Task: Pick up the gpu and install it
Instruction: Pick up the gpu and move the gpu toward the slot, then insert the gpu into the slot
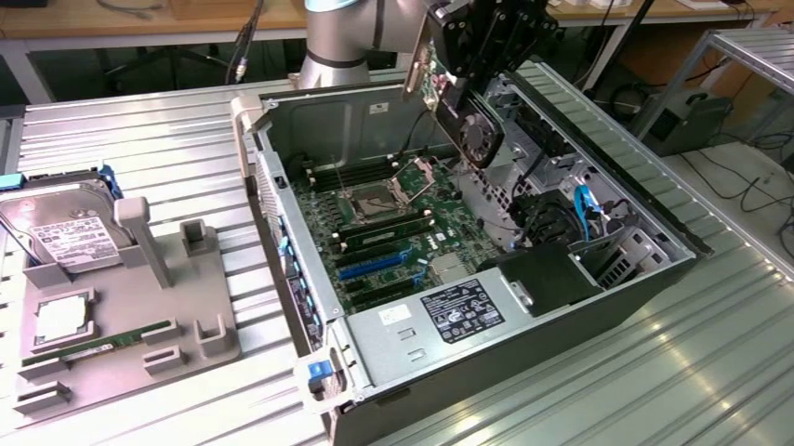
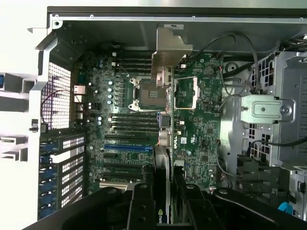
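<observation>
While the hand [image 1: 494, 46] clamps the gpu [image 1: 477, 130] by its upper edge, the card hangs upright over the open computer case [image 1: 279, 177]. It is clear of the motherboard [image 1: 410, 218], near the processor socket [image 1: 372, 200]. In the wrist view the card runs crosswise to the blue expansion slot [image 2: 127, 148] and sits apart from it. Likely trouble: lowered without turning, it would miss the slot and strike board components. Its silver bracket [image 2: 170, 52] could catch a case wall. Loose cables [image 1: 546, 209] by the drive bays might snag it. A narrow pinch may let it tilt.
</observation>
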`<action>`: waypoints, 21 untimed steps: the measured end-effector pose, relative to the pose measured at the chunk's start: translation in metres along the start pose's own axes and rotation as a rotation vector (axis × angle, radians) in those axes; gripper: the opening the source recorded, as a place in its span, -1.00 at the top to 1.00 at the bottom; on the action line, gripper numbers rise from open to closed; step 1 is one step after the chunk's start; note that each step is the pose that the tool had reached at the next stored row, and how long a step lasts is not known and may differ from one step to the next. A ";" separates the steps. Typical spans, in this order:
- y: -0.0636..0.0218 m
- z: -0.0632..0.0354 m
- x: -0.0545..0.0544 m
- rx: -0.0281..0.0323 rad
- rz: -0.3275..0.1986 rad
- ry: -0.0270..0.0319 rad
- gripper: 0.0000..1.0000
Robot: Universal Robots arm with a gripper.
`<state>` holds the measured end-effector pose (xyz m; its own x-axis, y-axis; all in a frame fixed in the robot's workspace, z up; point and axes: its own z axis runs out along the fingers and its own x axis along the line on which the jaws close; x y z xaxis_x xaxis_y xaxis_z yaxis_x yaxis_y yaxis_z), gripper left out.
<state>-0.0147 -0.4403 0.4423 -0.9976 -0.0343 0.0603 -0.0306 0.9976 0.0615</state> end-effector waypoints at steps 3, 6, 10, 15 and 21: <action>0.0000 0.0000 0.000 0.0001 0.000 0.0000 0.47; 0.0000 0.0000 0.000 0.0000 0.000 0.0000 0.47; 0.0000 0.0000 0.000 0.0000 0.000 0.0000 0.47; 0.0000 0.0001 0.000 0.0004 -0.008 0.0005 0.47; 0.0000 0.0003 0.000 0.0039 -0.114 0.0068 0.47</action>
<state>-0.0147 -0.4403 0.4420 -0.9872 -0.1478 0.0599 -0.1439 0.9875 0.0645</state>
